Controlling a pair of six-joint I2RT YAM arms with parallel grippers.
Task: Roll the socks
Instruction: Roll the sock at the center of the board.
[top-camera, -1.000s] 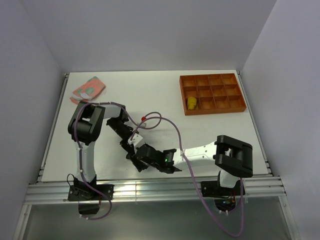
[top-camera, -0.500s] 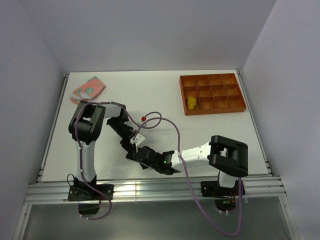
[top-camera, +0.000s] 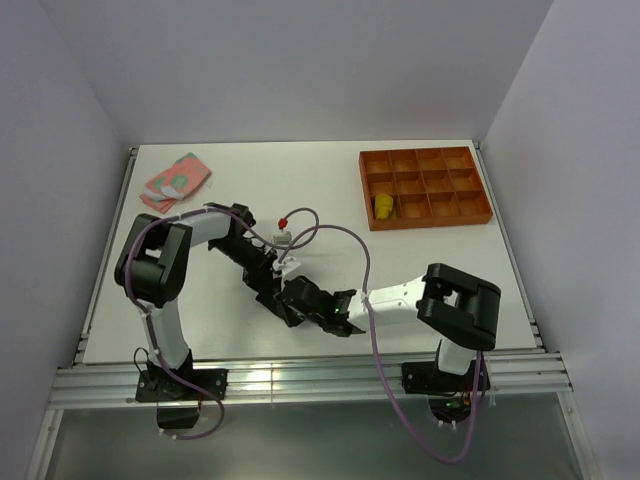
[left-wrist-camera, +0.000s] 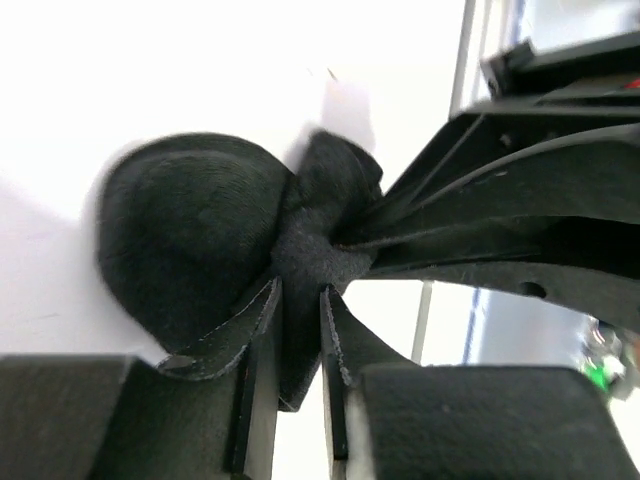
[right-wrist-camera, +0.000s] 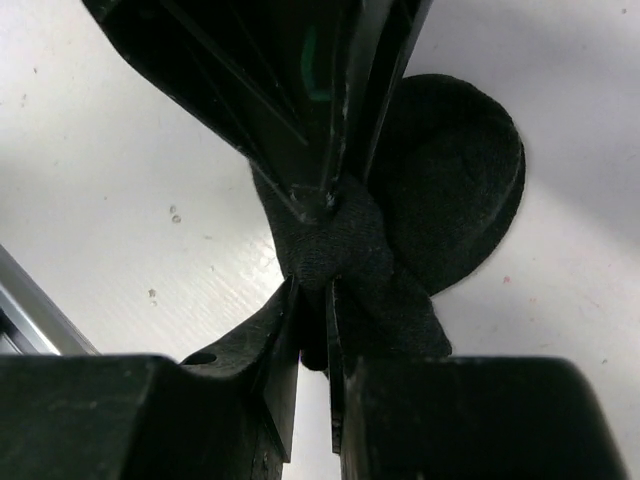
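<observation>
Black sock (left-wrist-camera: 190, 240) mid-roll, left gripper (left-wrist-camera: 297, 330) and right gripper (right-wrist-camera: 312, 330) pinched nearly closed on it; yellow sock (top-camera: 382, 205) looks done in tray (top-camera: 430, 223), pink sock (top-camera: 176, 178) untouched upper left.

white desk (top-camera: 300, 175) under even diffuse light, plain pale grey walls (top-camera: 300, 70) behind desk and at both its sides, aluminium rail frame (top-camera: 320, 385) along desk's near edge, grey floor (top-camera: 300, 445) below
</observation>
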